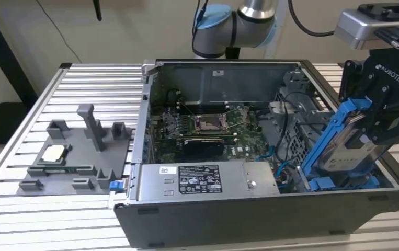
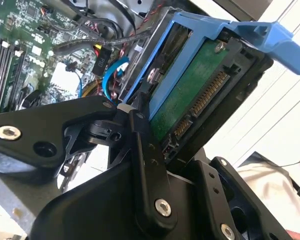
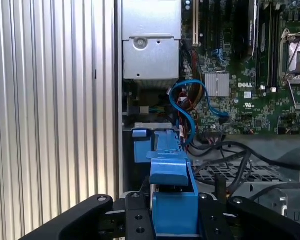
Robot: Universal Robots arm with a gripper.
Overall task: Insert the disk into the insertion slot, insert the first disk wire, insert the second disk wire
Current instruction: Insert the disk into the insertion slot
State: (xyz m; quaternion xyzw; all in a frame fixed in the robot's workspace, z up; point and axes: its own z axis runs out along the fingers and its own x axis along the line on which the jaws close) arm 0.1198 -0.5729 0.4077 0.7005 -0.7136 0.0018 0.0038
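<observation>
My gripper (image 1: 377,123) is shut on the disk (image 1: 349,146), a silver drive in a bright blue carrier frame. I hold it tilted, with its lower end down in the case's front corner on the exterior view's right. That end sits at the blue side pieces of the insertion slot (image 1: 339,184). In the second wrist view the black fingers (image 2: 142,145) clamp the disk's green circuit side (image 2: 190,95). In the first wrist view the carrier (image 3: 172,197) points toward the slot's blue piece (image 3: 140,145). A loose blue wire (image 3: 192,97) curls beside the slot.
A grey labelled power-supply box (image 1: 199,180) fills the case front. The motherboard (image 1: 206,125) lies behind it. A perforated metal cage (image 3: 240,172) with black cables is beside the disk. A grey fixture (image 1: 73,151) rests on the slatted table (image 1: 18,209).
</observation>
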